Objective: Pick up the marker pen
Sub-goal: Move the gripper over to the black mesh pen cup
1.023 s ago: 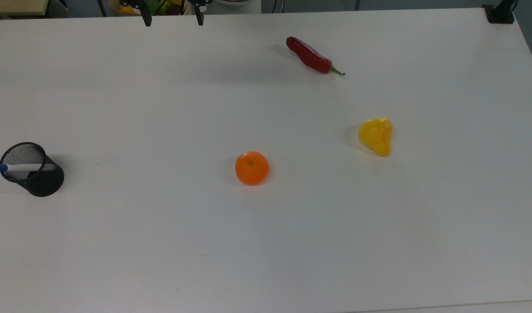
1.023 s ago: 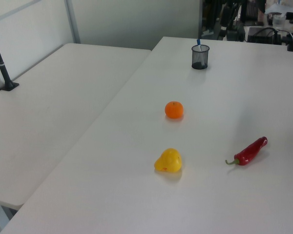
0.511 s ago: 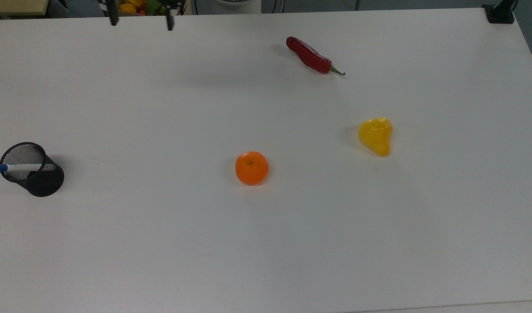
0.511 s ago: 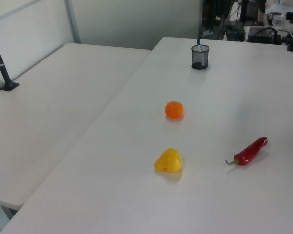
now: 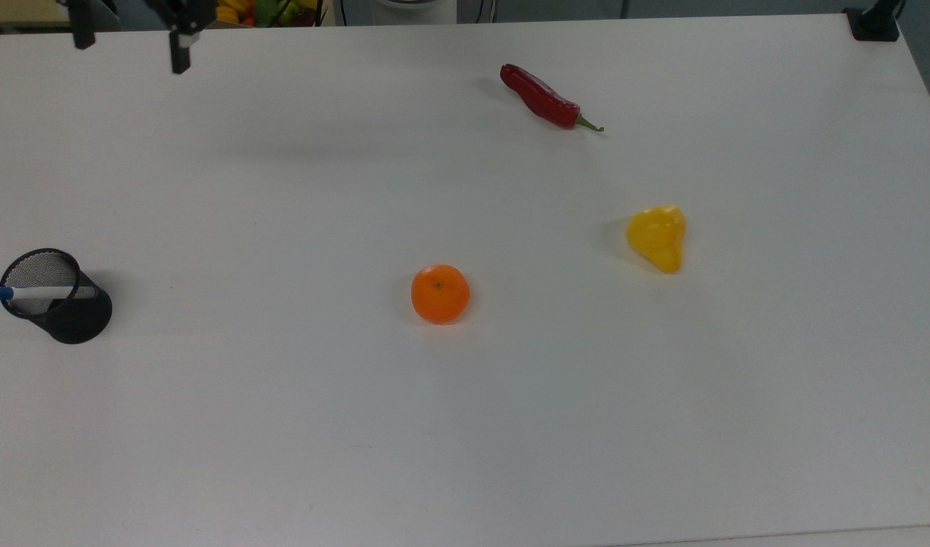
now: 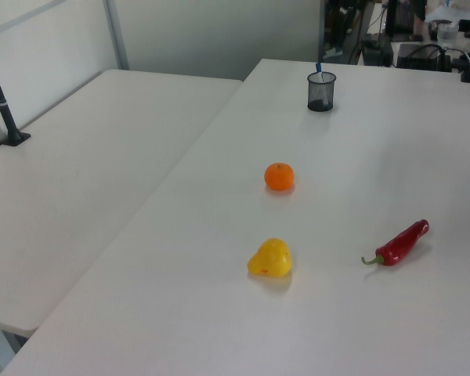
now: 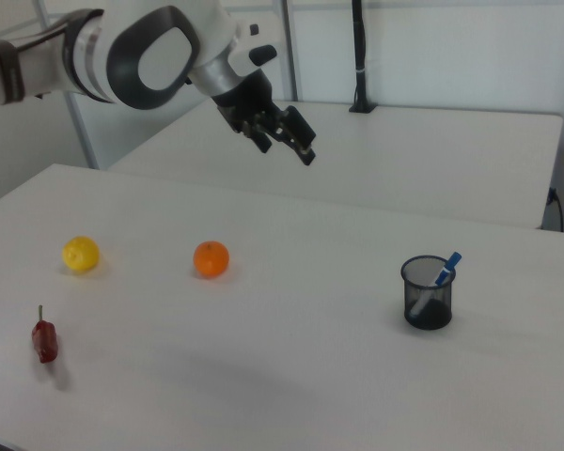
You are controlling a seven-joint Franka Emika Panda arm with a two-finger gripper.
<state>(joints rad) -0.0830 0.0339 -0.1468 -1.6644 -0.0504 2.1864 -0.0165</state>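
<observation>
The marker pen (image 5: 39, 292), white with a blue cap, stands slanted in a black mesh cup (image 5: 77, 317) at the top view's left edge. Its blue cap sticks out over the rim (image 7: 448, 262) in the right view and pokes above the cup (image 6: 321, 92) in the left view. My gripper (image 5: 129, 45) hangs open at the top view's upper left, well above the table and far from the cup. In the right view the gripper (image 7: 284, 148) floats high over the table, to the upper left of the cup (image 7: 427, 293), holding nothing.
A red chili (image 5: 539, 96), an orange (image 5: 440, 293) and a yellow fruit (image 5: 657, 237) lie spread over the white table. A black clamp (image 5: 875, 23) sits at the top view's upper right corner. A second table (image 6: 86, 172) adjoins in the left view.
The gripper has travelled along the table's far edge toward the top view's left, fingers still open. The pen, cup and fruit have not moved.
</observation>
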